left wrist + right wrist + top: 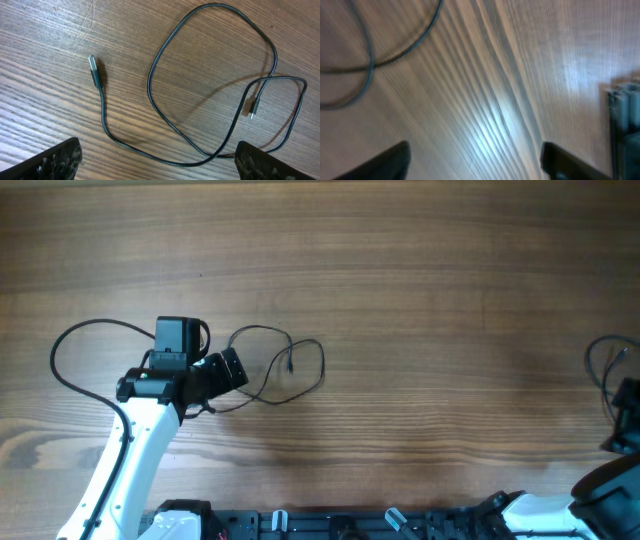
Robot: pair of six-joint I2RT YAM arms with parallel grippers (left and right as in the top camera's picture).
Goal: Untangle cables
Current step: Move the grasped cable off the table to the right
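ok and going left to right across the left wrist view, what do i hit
finger → big plug → small plug

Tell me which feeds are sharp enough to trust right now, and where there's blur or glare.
Overhead: sharp and evenly lit, though the cable shows small and thin. Left wrist: crisp, the cable casting soft shadows, no glare. Right wrist: blurred throughout, a bright glare streak on the table, the wire at top left smeared; don't rely on it.
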